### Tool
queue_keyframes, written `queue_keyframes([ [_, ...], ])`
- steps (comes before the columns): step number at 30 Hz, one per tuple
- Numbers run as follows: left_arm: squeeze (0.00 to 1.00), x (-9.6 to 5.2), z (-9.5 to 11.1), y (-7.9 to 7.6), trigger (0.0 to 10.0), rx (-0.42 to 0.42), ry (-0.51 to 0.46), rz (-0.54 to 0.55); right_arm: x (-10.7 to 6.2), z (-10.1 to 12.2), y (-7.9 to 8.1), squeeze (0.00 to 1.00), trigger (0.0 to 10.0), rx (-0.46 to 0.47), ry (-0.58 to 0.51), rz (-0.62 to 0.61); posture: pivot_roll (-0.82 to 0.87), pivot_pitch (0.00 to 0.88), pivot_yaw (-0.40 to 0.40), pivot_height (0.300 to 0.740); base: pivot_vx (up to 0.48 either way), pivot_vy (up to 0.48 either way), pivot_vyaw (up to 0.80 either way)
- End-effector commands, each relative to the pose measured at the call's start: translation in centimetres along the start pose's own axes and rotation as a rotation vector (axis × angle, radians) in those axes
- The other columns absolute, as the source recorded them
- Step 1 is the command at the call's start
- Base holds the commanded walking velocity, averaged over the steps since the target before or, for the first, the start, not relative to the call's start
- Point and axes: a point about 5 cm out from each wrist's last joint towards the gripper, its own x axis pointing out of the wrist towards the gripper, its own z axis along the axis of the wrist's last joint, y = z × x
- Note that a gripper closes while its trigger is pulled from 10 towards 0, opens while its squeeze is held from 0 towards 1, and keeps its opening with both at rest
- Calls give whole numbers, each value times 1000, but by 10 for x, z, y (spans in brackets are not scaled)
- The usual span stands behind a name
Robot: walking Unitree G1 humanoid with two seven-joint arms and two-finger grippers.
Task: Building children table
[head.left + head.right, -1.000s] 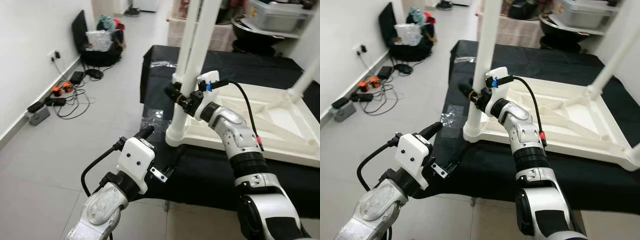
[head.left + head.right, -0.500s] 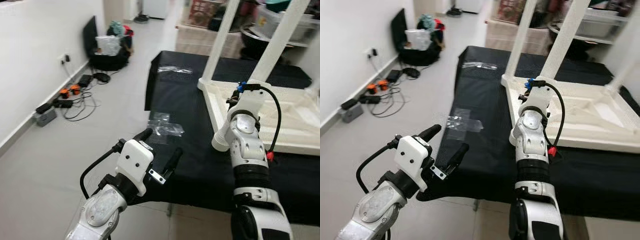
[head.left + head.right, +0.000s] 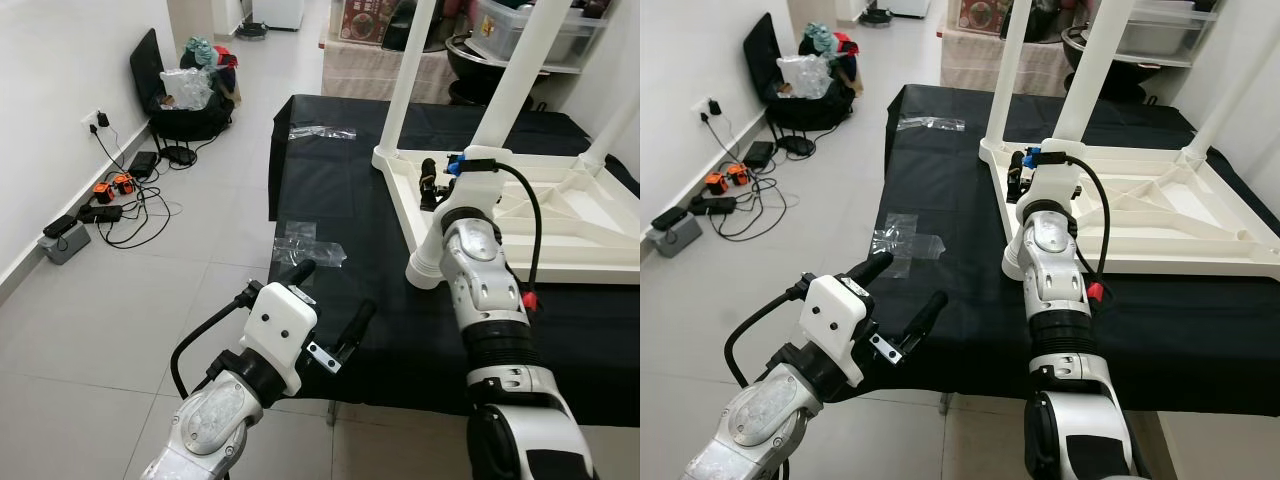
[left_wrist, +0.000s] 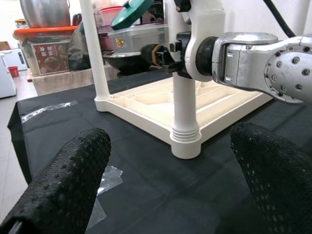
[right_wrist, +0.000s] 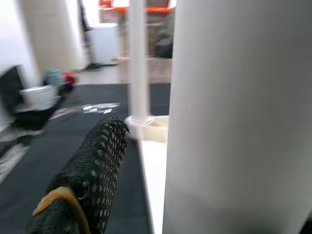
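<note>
Both arms are silver, with dimpled metal shells and black ribbed joints. The left arm point(image 3: 215, 425) ends in a white boxy wrist block with small screw holes, a black cable looping from its side. The right arm point(image 3: 482, 290) carries a looping black cable with blue and red connectors. Fingers point(image 4: 63, 187) are black and finely studded; one point(image 5: 95, 165) wears a yellow band.

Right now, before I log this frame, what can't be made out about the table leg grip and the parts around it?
- Right end effector: head views see it from behind its own wrist, so closure on the table leg is unclear.
- Right wrist view: the blurred leg fills the near side, hiding the second finger.
- Leg tops: cut off by the upper edge.
</note>
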Motion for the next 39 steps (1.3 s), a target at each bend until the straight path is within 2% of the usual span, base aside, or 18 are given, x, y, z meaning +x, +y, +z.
queue_keyframes([
  [1, 0, 0, -2, 0, 10000, 10, 6, 4, 3, -3, 5, 0, 10000, 67, 33, 130, 87, 25, -99, 740, 0, 0, 0],
  [3, 0, 0, -2, 0, 10000, 10, 5, 4, 3, -6, 8, 0, 10000, 125, 71, 243, 84, 24, -94, 740, 0, 0, 0],
  [4, 0, 1, -2, 1, 10000, 10, 4, 3, -13, -11, 23, 0, 10000, 207, 151, 669, 87, 28, -96, 740, 0, 0, 0],
  [5, 0, 1, -2, 1, 10000, 10, 4, 3, -13, -11, 23, 0, 10000, 207, 151, 669, 87, 28, -96, 740, 0, 0, 0],
  [7, 0, 1, -1, 2, 10000, 9, 3, 6, -36, -13, 28, 0, 10000, 179, 161, 954, 89, 29, -95, 740, 0, 0, 0],
  [8, 0, 1, -1, 2, 10000, 9, 3, 6, -36, -13, 28, 0, 10000, 179, 161, 954, 89, 29, -95, 740, 0, 0, 0],
  [9, 0, 1, -1, 4, 10000, 12, 2, 8, -49, -16, 29, 0, 10000, 147, 157, 1098, 94, 29, -92, 740, 0, 0, 0],
  [21, 0, 0, -2, 4, 10000, 15, 8, 6, -42, -12, 42, 0, 10000, 132, 122, 1108, 97, 32, -89, 740, 0, 0, 0],
  [22, 0, 0, -2, 4, 10000, 14, 8, 7, -37, -10, 48, 0, 0, 122, 113, 1054, 95, 31, -88, 740, 0, 0, 0],
  [26, 0, 1, -3, 3, 10000, 13, 7, 12, -22, -8, 47, 0, 0, 119, 65, 814, 93, 27, -93, 740, 0, 0, 0],
  [28, 0, 1, -3, 3, 10000, 13, 7, 12, -22, -8, 47, 0, 0, 119, 65, 814, 93, 27, -93, 740, 0, 0, 0],
  [31, 0, 1, -3, 3, 10000, 13, 6, 10, -21, -17, 35, 0, 0, 75, 74, 621, 84, 32, -77, 740, 0, 0, 0],
  [32, 0, 2, -3, 4, 10000, 13, 6, 11, -17, -22, 24, 0, 0, 31, 100, 481, 85, 32, -73, 740, 0, 0, 0],
  [33, 0, 2, -3, 4, 10000, 13, 6, 11, -17, -22, 24, 0, 0, 31, 100, 481, 85, 32, -73, 740, 0, 0, 0],
  [35, 0, 2, -3, 5, 10000, 14, 5, 13, -9, -24, -6, 0, 0, -37, 135, 143, 79, 40, -64, 740, 0, 0, 0],
  [37, 0, 2, -3, 5, 10000, 14, 5, 13, -9, -24, -6, 0, 0, -37, 135, 143, 79, 40, -64, 740, 0, 0, 0],
  [38, 0, 3, -3, 6, 10000, 15, 5, 12, -9, -22, -21, 0, 0, -49, 138, -23, 74, 40, -62, 740, 0, 0, 0],
  [39, 0, 3, -3, 6, 10000, 15, 5, 12, -9, -22, -21, 0, 0, -49, 138, -23, 74, 40, -62, 740, 0, 0, 0],
])
